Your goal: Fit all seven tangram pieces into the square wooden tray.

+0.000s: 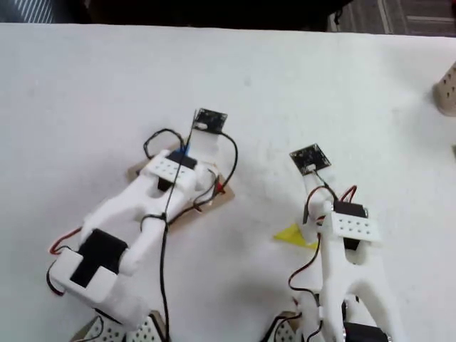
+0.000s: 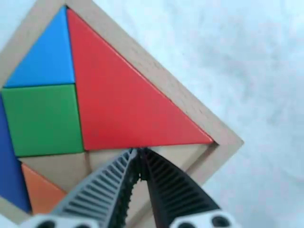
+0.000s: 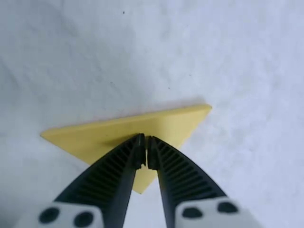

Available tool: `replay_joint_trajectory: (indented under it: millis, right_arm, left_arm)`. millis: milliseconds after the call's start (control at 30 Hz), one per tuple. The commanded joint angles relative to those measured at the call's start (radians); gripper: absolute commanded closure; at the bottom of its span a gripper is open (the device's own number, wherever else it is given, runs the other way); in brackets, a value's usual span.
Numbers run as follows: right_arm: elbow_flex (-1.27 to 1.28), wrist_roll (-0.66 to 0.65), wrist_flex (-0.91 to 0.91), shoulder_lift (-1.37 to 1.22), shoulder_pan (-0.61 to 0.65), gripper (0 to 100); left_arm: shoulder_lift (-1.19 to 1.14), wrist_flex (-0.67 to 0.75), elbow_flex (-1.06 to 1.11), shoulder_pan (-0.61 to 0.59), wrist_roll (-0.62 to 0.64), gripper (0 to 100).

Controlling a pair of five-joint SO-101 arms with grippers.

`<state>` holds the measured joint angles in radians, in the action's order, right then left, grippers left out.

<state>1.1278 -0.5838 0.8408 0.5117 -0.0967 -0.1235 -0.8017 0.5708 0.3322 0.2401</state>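
The square wooden tray holds a large red triangle, a light blue triangle, a green square, a dark blue piece and an orange piece. My left gripper is shut, its tips over a bare wooden patch of the tray floor beside the red triangle's lower, shorter edge. In the high view the left arm covers most of the tray. A yellow triangle lies flat on the white table. My right gripper is shut with its tips on it.
The right arm stands right of the yellow triangle, roughly a hand's width from the tray. A brown perforated object sits at the table's right edge. The table's far edge runs along the back.
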Motion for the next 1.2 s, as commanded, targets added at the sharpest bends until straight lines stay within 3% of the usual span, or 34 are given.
replay_joint_trajectory:
  millis: [0, 167, 400, 700, 1033, 1167]
  right_arm:
    - [0.000, -0.003, -0.010, 0.007, 0.012, 97.8]
    - [0.000, -0.003, -0.010, 0.005, 0.007, 97.8]
    - [0.008, 0.000, 0.005, 0.013, -0.021, 97.8]
    - [-0.034, 0.129, 0.042, 0.015, -0.162, 97.8]
    - [-0.414, 0.121, 0.217, 0.001, -0.414, 97.4]
    - [-0.428, 0.023, 0.216, -0.065, -0.435, 97.8]
  left_arm:
    - [0.127, 0.002, 0.051, -0.015, -0.110, 98]
    - [0.237, 0.057, 0.178, -0.013, -0.284, 98]
    - [0.394, 0.129, 0.354, -0.024, -0.292, 98]
    - [0.619, 0.130, 0.534, -0.130, -0.293, 98]
    - [0.619, 0.207, 0.549, -0.159, -0.293, 98]
    - [0.619, 0.244, 0.551, -0.166, -0.293, 98]
